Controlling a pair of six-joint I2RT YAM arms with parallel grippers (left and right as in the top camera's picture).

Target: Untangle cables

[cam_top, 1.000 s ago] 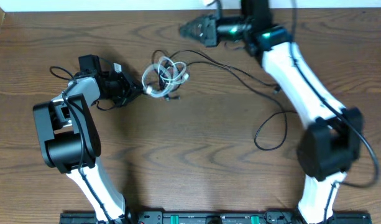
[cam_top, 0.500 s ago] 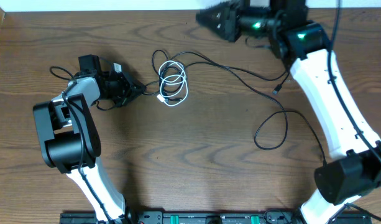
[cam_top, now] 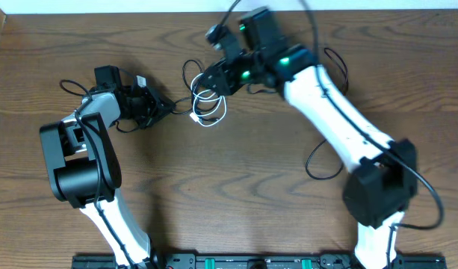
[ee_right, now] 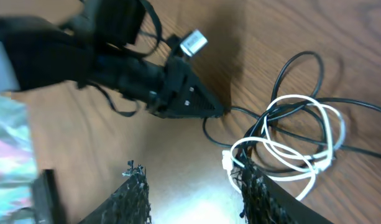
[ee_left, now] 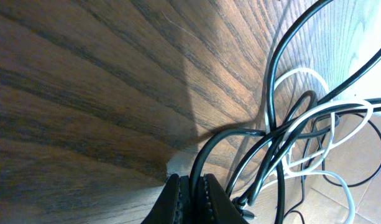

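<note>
A white cable [cam_top: 208, 106] lies coiled on the wooden table, tangled with thin black cables [cam_top: 190, 75]. One black cable trails right into a loop [cam_top: 309, 160]. My left gripper [cam_top: 166, 107] sits just left of the tangle, shut on a black cable [ee_left: 202, 163]; the white loops [ee_left: 314, 124] show beyond it. My right gripper [cam_top: 212, 81] hovers over the tangle's far side with its fingers open [ee_right: 193, 186] and empty. In the right wrist view the white cable [ee_right: 302, 140] lies by the right finger, and the left gripper [ee_right: 184, 99] points at it.
The table's far edge [cam_top: 139, 13] meets a white wall. The right arm [cam_top: 333, 112] stretches diagonally across the table's right half. A thick black robot cord [cam_top: 68, 84] loops beside the right arm.
My right arm has swung from the far right edge down and left to hover over the tangle. The white coil settled flat. The left arm has not moved.
</note>
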